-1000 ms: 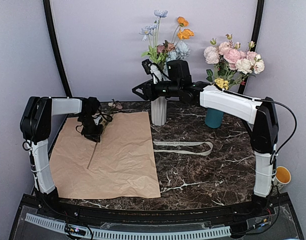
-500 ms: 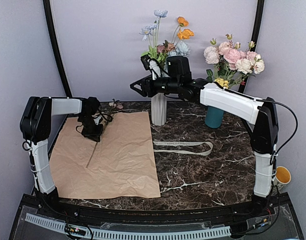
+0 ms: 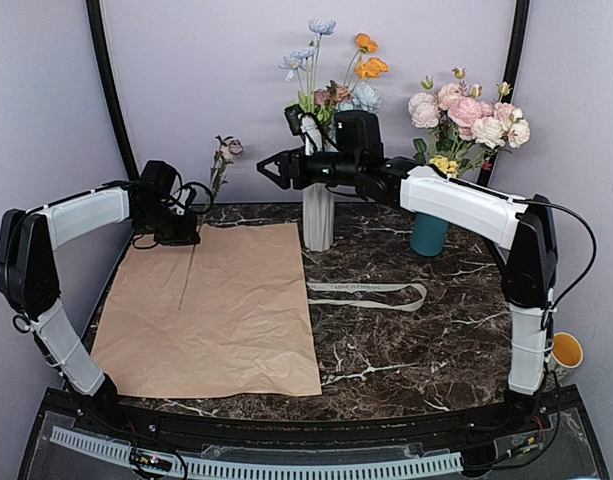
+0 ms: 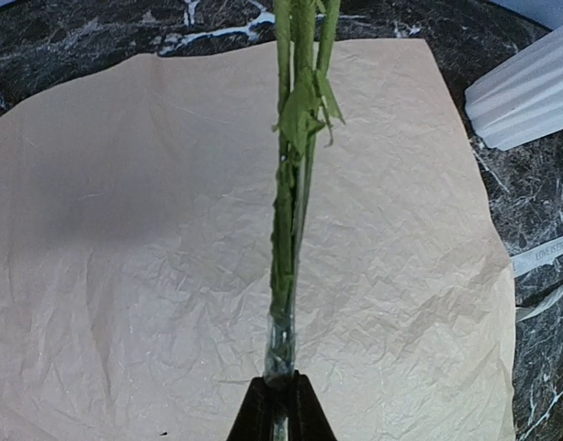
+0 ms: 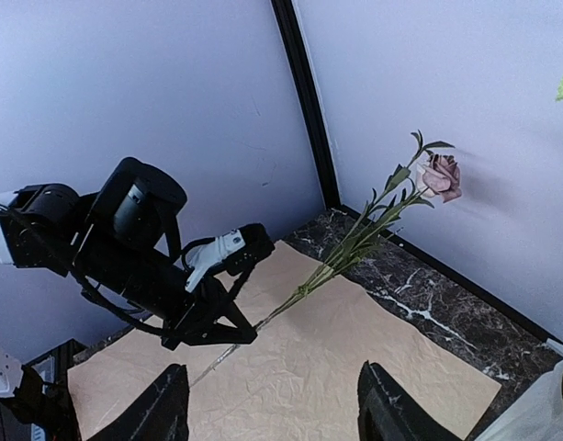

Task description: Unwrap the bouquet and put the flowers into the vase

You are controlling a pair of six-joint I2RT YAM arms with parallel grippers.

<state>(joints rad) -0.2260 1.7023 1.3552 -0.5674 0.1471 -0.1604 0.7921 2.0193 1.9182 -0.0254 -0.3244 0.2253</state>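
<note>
left gripper (image 3: 179,228) clamped on the stem of one dusty pink flower (image 3: 226,149), held tilted over the kraft paper (image 3: 236,320) spread flat on the table (image 3: 416,340). right gripper (image 3: 269,168) jaws apart, empty, up beside the flowers (image 3: 336,95) standing in the white vase (image 3: 318,222). ribbon (image 3: 371,292) lies right of the paper.

Robot test booth — bare lilac walls (image 3: 206,100), marble table (image 3: 406,350), bolted arms (image 3: 456,205).

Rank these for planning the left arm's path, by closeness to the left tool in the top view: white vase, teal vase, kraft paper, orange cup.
1. kraft paper, right beside the left tool
2. white vase, to its right
3. teal vase, farther right
4. orange cup, far right
</note>
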